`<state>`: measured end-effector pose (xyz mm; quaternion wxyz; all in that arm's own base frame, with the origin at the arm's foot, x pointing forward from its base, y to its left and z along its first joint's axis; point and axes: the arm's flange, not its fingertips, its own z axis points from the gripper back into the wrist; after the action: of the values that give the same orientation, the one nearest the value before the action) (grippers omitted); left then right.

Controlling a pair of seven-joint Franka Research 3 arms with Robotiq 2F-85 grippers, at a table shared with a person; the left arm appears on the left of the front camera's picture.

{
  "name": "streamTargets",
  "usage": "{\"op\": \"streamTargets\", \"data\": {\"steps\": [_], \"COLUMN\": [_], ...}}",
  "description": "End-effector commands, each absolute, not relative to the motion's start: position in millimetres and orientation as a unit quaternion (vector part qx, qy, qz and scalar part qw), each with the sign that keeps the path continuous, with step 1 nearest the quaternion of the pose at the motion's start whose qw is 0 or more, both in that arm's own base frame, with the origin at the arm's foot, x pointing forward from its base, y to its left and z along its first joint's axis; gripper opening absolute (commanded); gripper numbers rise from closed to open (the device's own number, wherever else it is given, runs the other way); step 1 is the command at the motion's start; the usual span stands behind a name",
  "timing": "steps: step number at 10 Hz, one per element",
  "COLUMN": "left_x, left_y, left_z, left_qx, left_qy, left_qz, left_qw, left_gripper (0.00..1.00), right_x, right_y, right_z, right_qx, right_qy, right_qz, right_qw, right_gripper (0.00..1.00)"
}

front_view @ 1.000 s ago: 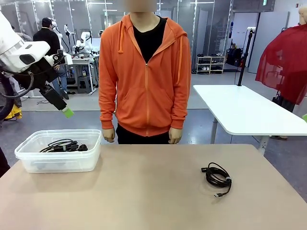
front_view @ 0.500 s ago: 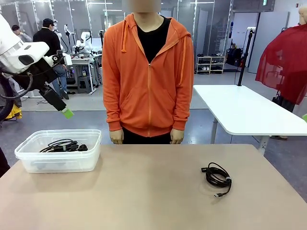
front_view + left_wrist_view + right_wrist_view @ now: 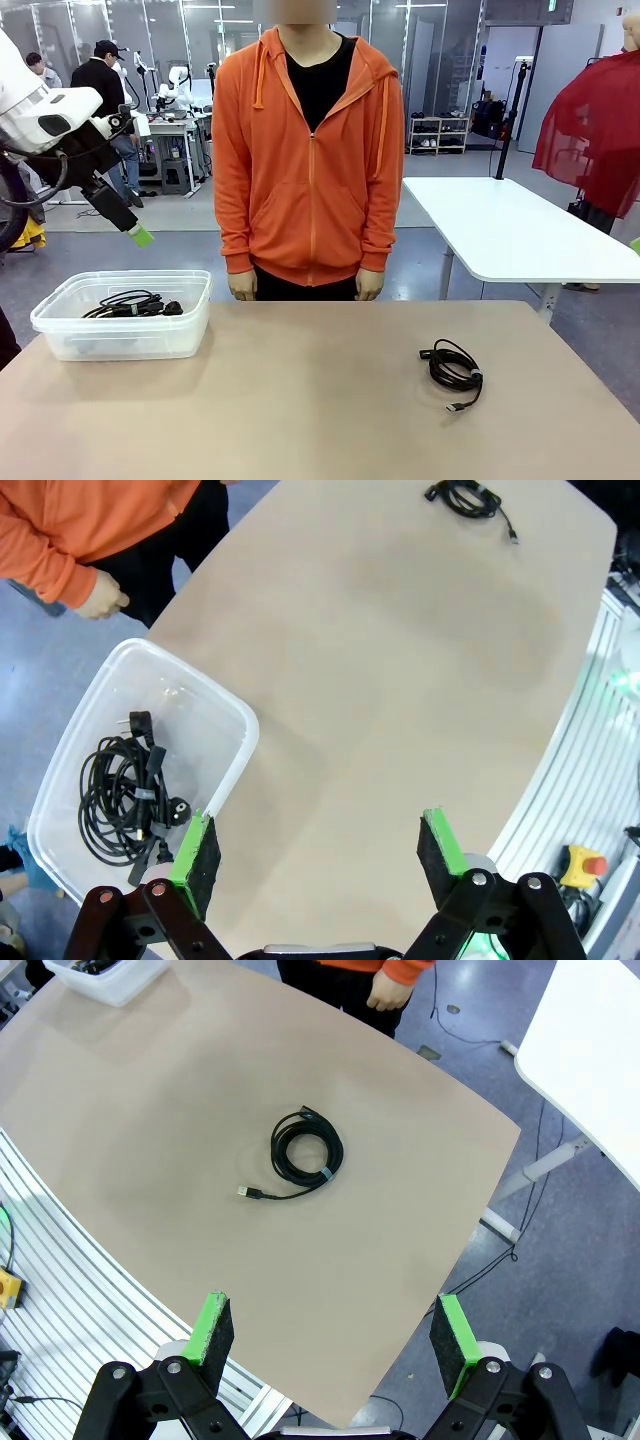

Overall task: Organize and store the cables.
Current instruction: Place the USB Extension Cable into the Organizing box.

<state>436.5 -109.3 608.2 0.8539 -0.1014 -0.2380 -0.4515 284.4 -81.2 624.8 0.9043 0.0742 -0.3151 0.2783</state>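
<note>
With left end effector point(image 3: 318, 842) and right end effector point(image 3: 332, 1326) both spread and raised, we judge the loose cable point(image 3: 454, 368) on the worktop point(image 3: 300, 400) awaits joining the cables point(image 3: 130, 303) in the bin point(image 3: 120, 340).

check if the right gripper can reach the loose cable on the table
Probably yes: the right gripper hangs open above the cable, which lies alone on the bare table, with the person's hand at the far edge.
</note>
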Motion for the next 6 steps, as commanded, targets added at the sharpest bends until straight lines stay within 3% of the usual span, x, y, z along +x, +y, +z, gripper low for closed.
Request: {"op": "streamTargets", "data": {"steps": [1, 3, 4, 6], "left_x": [438.0, 436.5, 424.7, 359.5], "left_y": [-110.3, -109.3, -115.4, -115.8], "left_z": [609.4, 608.2, 642.4, 707.8], "left_qx": [-0.097, -0.102, -0.05, -0.048], "left_qy": [-0.238, -0.238, -0.248, -0.275], "left_qz": [-0.448, -0.452, -0.475, -0.462], "left_qw": [0.856, 0.854, 0.843, 0.842], "left_gripper": [1.0, 1.0, 1.0, 1.0], "right_x": [283.2, 283.2, 283.2, 283.2], "right_y": [-82.2, -82.2, -82.2, -82.2], "right_z": [624.2, 624.2, 624.2, 624.2], "right_qx": [0.074, 0.074, 0.074, 0.074], "right_qy": [-0.315, -0.315, -0.315, -0.315], "right_qz": [0.28, 0.28, 0.28, 0.28], "right_qw": [0.904, 0.904, 0.904, 0.904], "right_gripper": [1.0, 1.0, 1.0, 1.0]}}
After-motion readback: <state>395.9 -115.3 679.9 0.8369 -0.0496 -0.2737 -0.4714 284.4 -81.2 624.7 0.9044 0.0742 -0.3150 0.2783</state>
